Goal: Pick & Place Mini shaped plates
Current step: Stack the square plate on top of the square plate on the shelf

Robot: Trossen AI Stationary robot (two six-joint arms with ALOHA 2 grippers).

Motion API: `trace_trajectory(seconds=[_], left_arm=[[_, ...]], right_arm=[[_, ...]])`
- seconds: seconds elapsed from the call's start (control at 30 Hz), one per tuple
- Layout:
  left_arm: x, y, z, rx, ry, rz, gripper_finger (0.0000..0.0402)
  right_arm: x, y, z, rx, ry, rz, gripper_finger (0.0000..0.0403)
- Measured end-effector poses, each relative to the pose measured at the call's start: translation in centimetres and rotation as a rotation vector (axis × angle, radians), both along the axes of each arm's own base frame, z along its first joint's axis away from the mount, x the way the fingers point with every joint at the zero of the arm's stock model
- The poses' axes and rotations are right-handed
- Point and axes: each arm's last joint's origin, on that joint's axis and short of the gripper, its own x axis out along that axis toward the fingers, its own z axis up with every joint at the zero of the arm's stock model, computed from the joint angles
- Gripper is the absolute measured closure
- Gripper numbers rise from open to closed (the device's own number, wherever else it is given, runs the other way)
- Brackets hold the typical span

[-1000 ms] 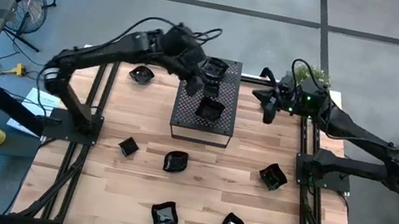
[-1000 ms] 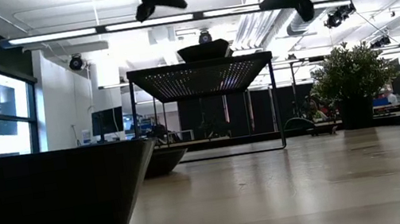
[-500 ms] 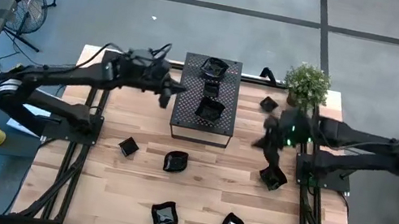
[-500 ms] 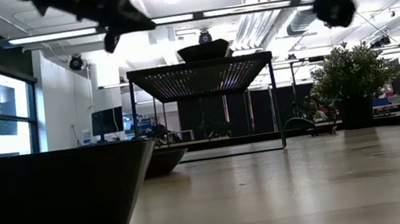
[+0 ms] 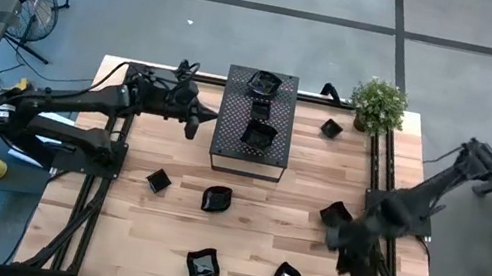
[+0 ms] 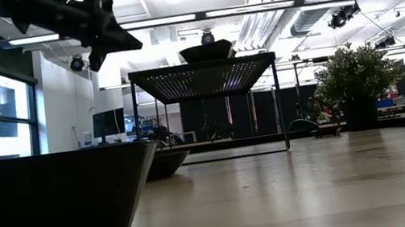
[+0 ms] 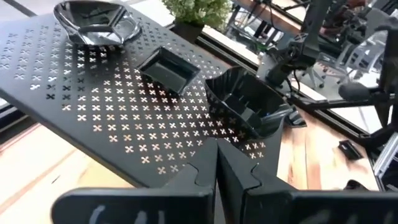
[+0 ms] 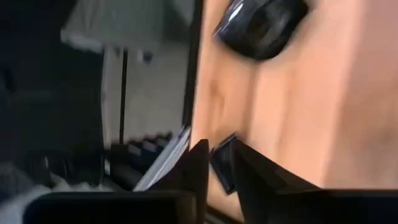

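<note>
Black glossy little plates are split between two places. Three sit on the perforated box (image 5: 253,124) at upper centre of the high view: a round one (image 5: 263,83) at the far end, a small square one (image 5: 261,106) in the middle, a wavy one (image 5: 259,134) nearest. They look placed there on purpose, in a row, so the box is likely the drop spot. The other plates lie scattered on the wooden table (image 5: 168,236): one (image 5: 157,180) at left of centre, one (image 5: 217,198) below the box, one (image 5: 335,216) at right, three along the lower edge, and one (image 5: 331,129) beside the potted plant (image 5: 377,102).

Left claw (image 5: 192,120) hangs just left of the box, fingers pressed together and holding nothing, probably clear of a finished drop. Right claw (image 5: 348,252) is low at the lower right, among loose plates; its fingers (image 8: 194,163) stand slightly apart over a small square plate (image 8: 222,165), still swinging quickly across.
</note>
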Motion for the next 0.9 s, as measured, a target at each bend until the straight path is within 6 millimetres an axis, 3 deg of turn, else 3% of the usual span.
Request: trace_trajectory(seconds=[0.13, 0.27, 0.57, 0.9], left_arm=[[0.0, 0.0, -0.1, -0.004, 0.008, -0.004, 0.0401], [-0.1, -0.1, -0.3, -0.011, 0.026, -0.004, 0.0401], [-0.1, -0.1, -0.3, -0.014, 0.030, -0.005, 0.0401], [-0.2, -0.2, -0.7, -0.048, 0.066, -0.027, 0.0401]], right_arm=[[0.4, 3.2, -1.9, -0.022, -0.019, 0.143, 0.0303], [0.8, 5.0, -4.7, -0.104, 0.008, 0.252, 0.0290], [1.9, 6.0, -9.4, -0.247, 0.069, 0.386, 0.0301], [1.9, 6.4, -11.3, -0.240, 0.116, 0.489, 0.0337]])
